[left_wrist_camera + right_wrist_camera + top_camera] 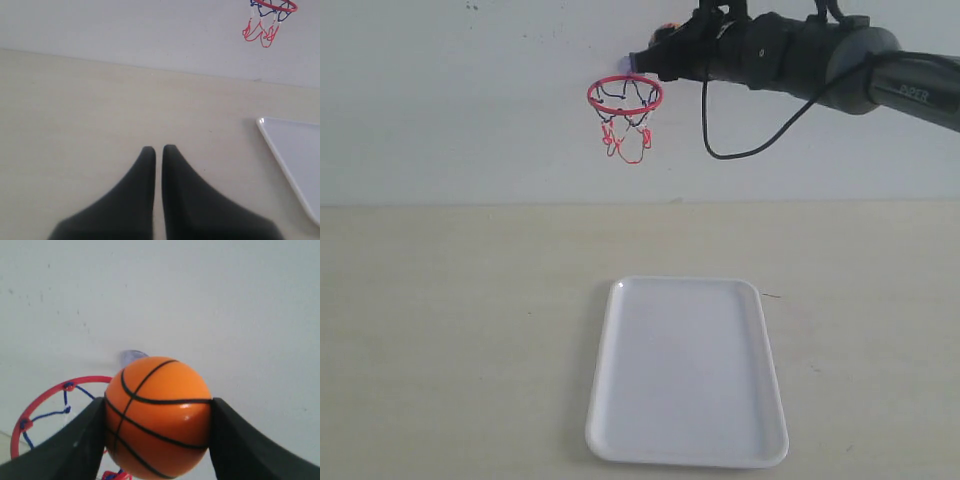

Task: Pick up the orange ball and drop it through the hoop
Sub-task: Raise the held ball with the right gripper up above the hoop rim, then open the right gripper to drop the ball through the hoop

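The orange ball (157, 415), with thin black seams, is clamped between the two black fingers of my right gripper (158, 412). In the exterior view only a sliver of the orange ball (669, 27) shows above the right gripper (658, 55), high against the wall and just right of the hoop (625, 93). The hoop's red ring and net hang from a suction cup on the wall. In the right wrist view the hoop (47, 396) lies beside and below the ball. My left gripper (158, 148) hovers low over the table, fingers nearly touching, nothing between them. The hoop (272, 7) appears far off in its view.
A white tray (686, 372) lies on the beige table below the hoop; its corner (295, 155) shows in the left wrist view. A black cable (740, 150) loops down from the right arm against the wall.
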Motion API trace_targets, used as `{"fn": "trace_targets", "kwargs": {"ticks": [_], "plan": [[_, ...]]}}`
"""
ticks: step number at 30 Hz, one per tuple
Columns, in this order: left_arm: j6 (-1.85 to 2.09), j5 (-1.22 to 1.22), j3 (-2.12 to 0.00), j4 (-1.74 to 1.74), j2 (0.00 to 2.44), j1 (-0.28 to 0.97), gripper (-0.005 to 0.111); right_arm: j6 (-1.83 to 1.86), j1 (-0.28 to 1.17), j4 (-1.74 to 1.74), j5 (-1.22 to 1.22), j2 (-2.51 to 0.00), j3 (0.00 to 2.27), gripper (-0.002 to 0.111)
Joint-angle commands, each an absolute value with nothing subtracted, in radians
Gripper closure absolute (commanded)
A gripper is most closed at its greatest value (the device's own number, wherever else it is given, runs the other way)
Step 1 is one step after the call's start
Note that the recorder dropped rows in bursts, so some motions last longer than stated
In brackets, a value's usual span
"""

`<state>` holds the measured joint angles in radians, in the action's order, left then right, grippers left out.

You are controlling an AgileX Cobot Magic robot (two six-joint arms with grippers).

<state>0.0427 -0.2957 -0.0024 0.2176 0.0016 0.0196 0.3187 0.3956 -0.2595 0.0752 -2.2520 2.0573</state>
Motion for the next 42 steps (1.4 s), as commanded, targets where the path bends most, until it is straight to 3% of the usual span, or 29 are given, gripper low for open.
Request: {"fn": "trace_targets", "kwargs": {"ticks": [1,7,16,29,42], "plan": [[0.046,-0.299,0.000,0.212,0.000,0.021,0.103,0.377,0.387,-0.254,0.098,-2.253,2.058,0.108],[0.046,-0.299,0.000,0.212,0.000,0.021,0.103,0.460,0.369,-0.417,0.256,-2.253,2.058,0.108],[0.046,-0.299,0.000,0.212,0.000,0.021,0.103,1.328,0.311,-1.322,0.479,-2.277,2.116,0.108],[0.046,-0.299,0.000,0.212,0.000,0.021,0.103,1.483,0.300,-1.440,0.453,-2.299,2.130,0.108],[0.046,-0.299,0.000,0.212,0.000,0.021,0.103,1.385,0.300,-1.416,0.485,-2.447,2.351,0.108]]}}
